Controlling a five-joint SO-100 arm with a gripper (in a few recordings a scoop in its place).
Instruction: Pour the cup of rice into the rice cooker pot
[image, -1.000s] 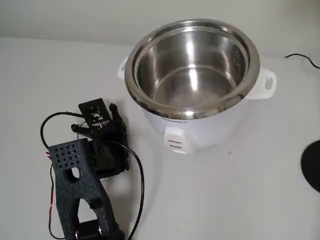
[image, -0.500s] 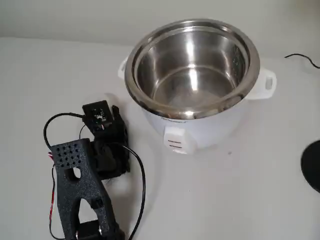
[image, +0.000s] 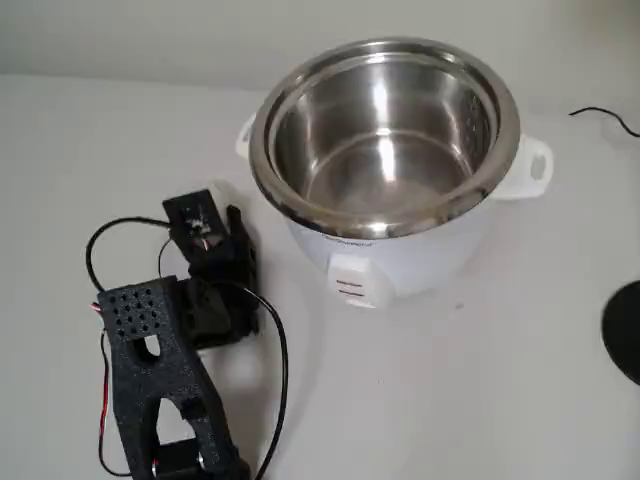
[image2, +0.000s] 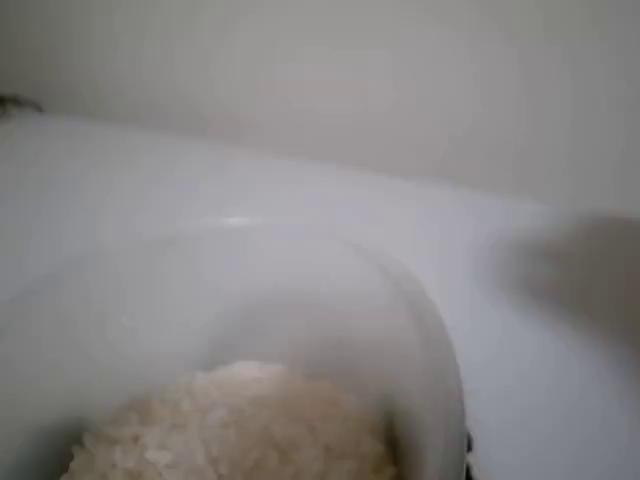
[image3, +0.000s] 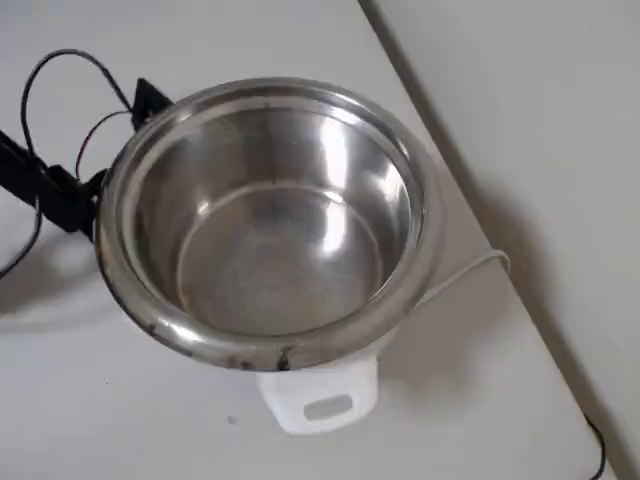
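Step in hand: grasp/lift of the cup, pour not started. The pot is empty in the fixed and overhead views, bare steel bottom, no grains.

The cup sits right up against the wrist camera, the rice heaped inside, not full. In the fixed view the arm is low on the counter, left of the cooker, with the hand pointing toward it. Cup is hidden there by the cooker. Can't tell whether the hand is clamped on the cup or just around it.

Next: confirm grip, lift above the rim, carry right over the pot, then tilt. Keep level until over steel.
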